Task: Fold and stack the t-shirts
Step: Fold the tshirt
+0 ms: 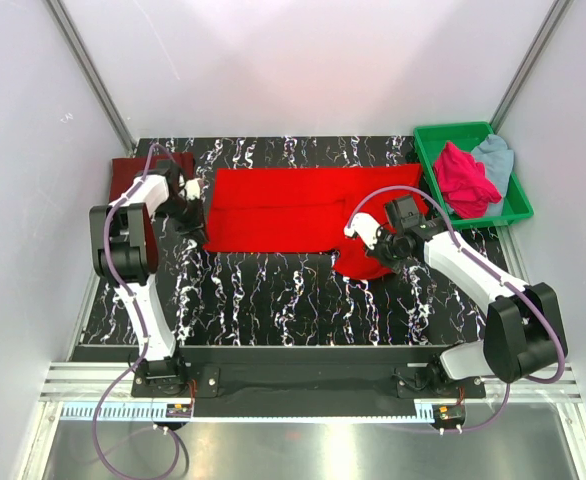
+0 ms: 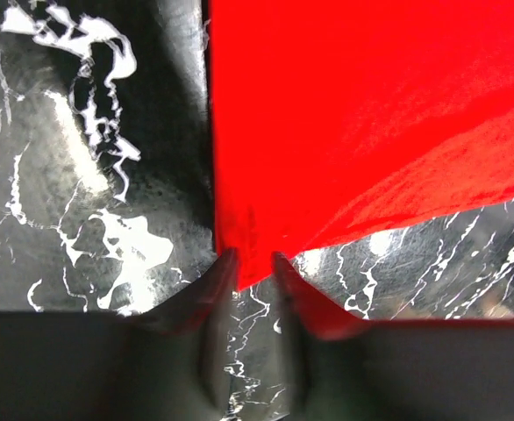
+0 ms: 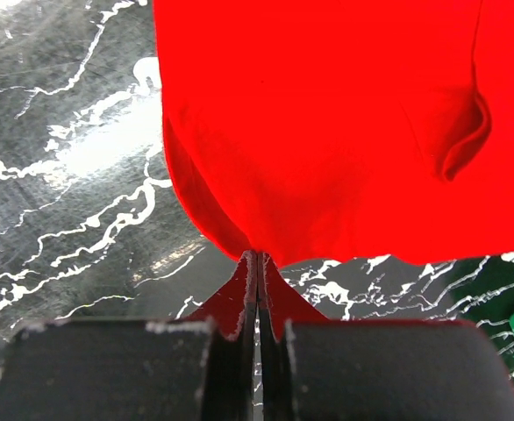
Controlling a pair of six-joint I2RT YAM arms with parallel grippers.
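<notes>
- Expect the red t-shirt to handle light and limp; take it by hems and corners.
- Your right end effector is pinching its edge.
- Your left end effector straddles a corner; I cannot tell whether it grips.

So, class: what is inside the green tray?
A crumpled magenta-pink t-shirt and a pale grey-blue t-shirt lie in the green tray. Anything beneath them is covered.

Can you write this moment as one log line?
left tool: astride red t-shirt corner, grip unclear | right tool: shut on red t-shirt edge
</notes>
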